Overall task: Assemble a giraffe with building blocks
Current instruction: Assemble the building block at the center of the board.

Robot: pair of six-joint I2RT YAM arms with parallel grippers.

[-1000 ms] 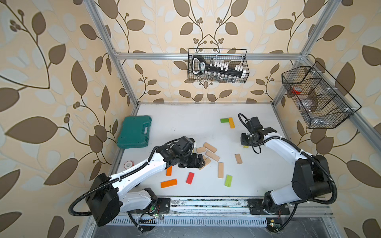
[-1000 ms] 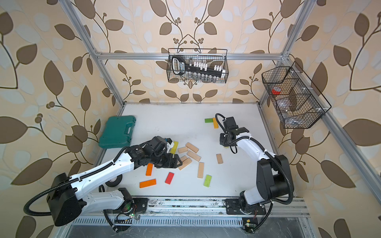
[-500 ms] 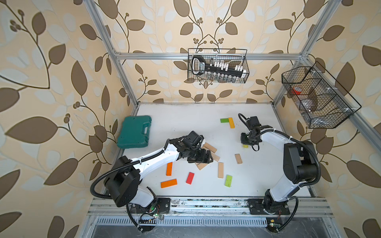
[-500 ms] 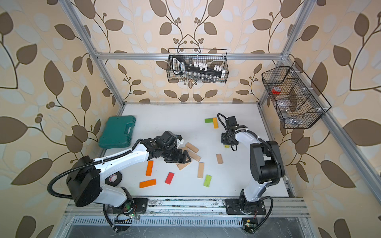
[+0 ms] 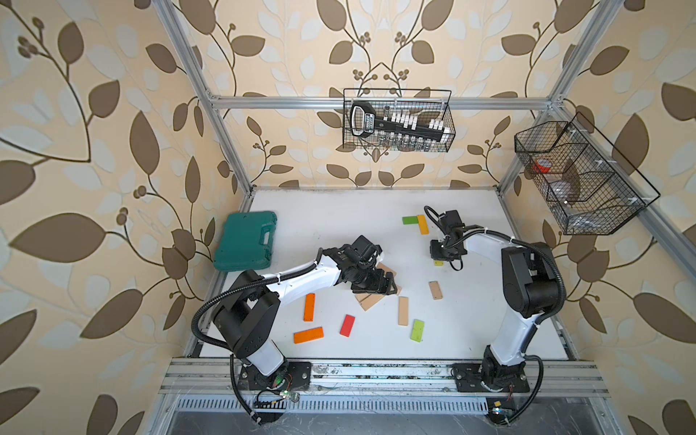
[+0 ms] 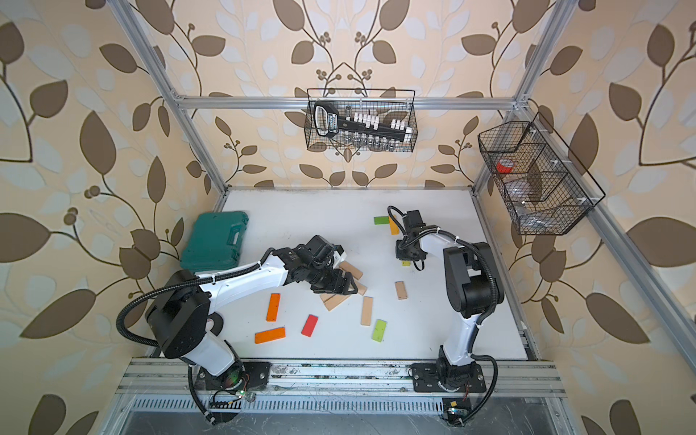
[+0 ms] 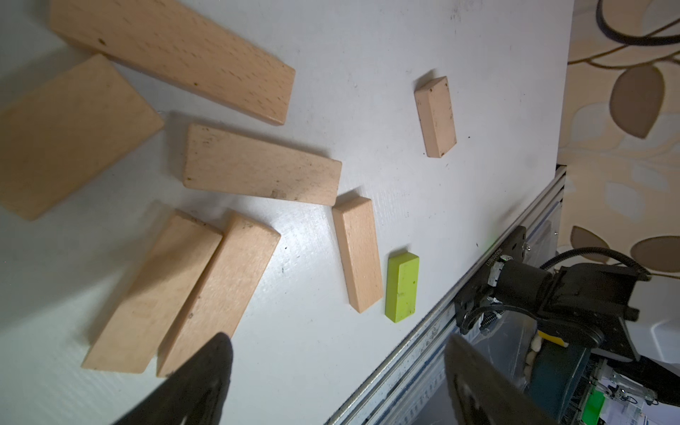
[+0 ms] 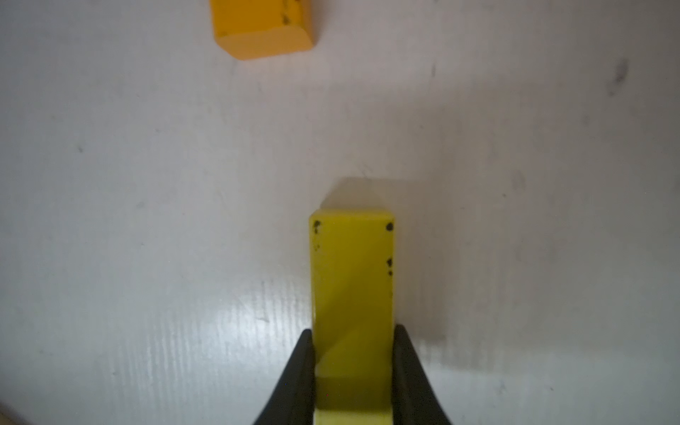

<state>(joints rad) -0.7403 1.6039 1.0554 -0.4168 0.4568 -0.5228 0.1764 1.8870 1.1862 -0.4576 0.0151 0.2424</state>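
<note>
Clamping yellow block (image 8: 352,272), right tool (image 8: 353,329) holds it lengthwise (pointing outward).

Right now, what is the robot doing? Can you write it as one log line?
left gripper: open, over beige blocks | right gripper: shut on yellow block | giraffe: not built yet
</note>
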